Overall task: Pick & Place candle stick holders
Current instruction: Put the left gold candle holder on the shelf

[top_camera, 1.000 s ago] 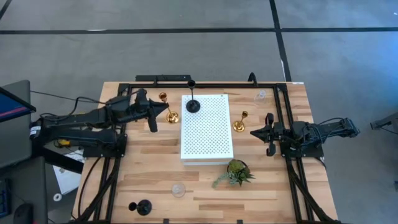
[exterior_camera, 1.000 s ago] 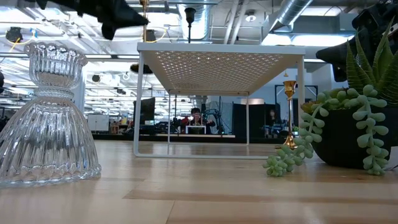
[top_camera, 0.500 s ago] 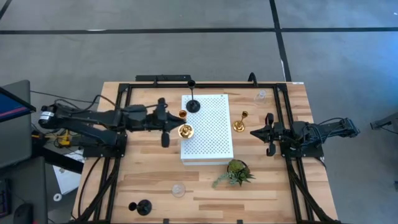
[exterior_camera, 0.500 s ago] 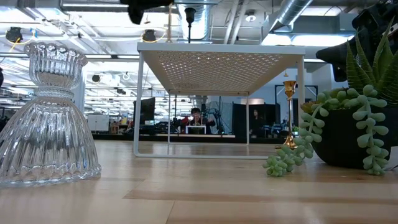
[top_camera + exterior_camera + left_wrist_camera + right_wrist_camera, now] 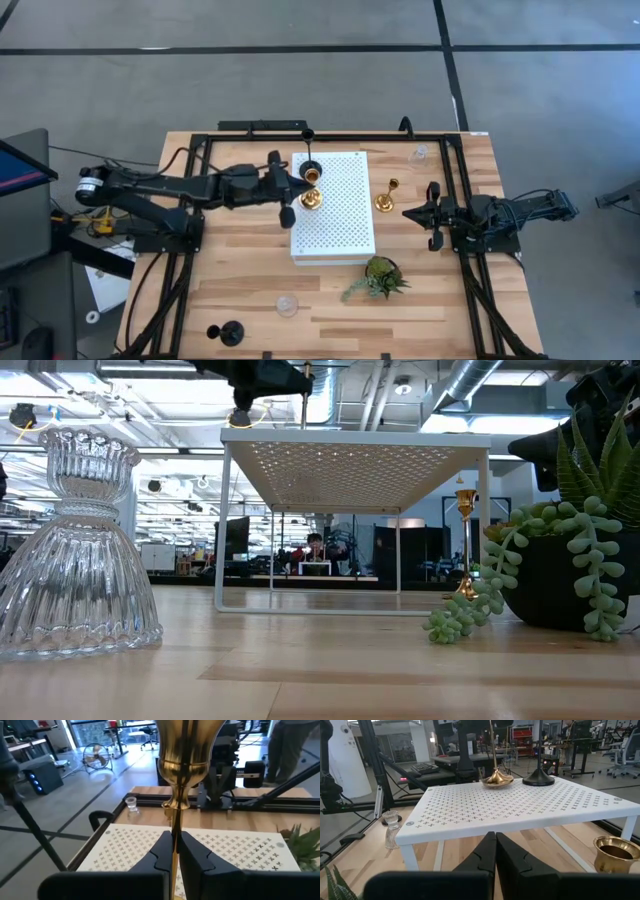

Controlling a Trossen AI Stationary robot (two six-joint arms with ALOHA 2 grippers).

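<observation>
I'm seeing the gold candle stick holder sitting with its base on the white perforated board, near the black candle stick holder. My left gripper is clamping its thin stem, fingers closed tight. My right gripper is waiting beside the board, fingers pressed together on nothing.

Two dark jointed arms; black cables (angular matte fingers).
</observation>
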